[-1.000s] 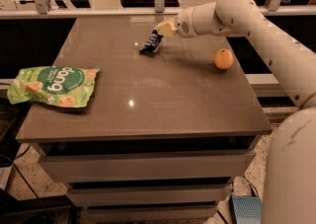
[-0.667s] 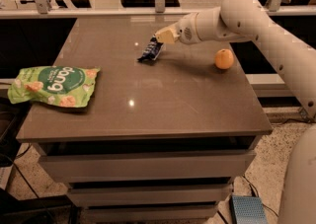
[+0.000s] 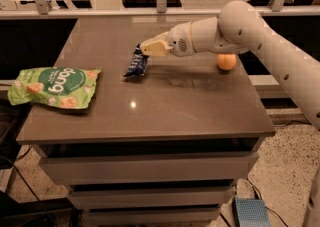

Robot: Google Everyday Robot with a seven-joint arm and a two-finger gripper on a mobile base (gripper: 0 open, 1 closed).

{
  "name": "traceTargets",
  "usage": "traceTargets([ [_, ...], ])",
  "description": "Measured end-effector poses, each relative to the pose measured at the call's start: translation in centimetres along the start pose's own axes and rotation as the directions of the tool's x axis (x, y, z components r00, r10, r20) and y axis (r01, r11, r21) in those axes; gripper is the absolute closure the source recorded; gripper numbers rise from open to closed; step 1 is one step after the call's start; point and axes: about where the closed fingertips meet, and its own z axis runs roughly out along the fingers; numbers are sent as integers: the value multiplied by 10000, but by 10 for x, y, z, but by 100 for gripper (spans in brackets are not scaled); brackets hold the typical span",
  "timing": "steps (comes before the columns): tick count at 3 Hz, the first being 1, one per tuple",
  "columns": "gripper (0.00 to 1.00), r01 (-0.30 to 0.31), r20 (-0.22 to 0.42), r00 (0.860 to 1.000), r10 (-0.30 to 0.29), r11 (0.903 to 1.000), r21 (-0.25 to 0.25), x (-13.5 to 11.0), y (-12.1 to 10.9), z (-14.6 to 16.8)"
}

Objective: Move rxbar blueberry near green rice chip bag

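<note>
Now, gripper (image 3: pixel 148 49): over the back middle of the table (image 3: pixel 175 106), fingers pinching top end of rxbar blueberry (image 3: pixel 136 63).
rxbar blueberry: tilted; whether lower end touches tabletop unclear.
green rice chip bag (image 3: pixel 55 87): table's left edge, well apart from bar.
orange (image 3: pixel 226 61): top hidden behind arm.

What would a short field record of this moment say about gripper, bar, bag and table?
gripper: over the table's back middle, jaws shut on the rxbar blueberry's upper end
green rice chip bag: flat at the table's left edge
rxbar blueberry: tilted, right of the green rice chip bag, well apart from it
orange: back right, partly behind the arm
task: bar not yet near bag
</note>
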Motion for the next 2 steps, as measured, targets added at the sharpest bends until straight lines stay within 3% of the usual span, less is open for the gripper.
traceTargets([
  [2, 100, 698, 1039, 9933, -514, 9808, -1823, -33, 54, 39],
])
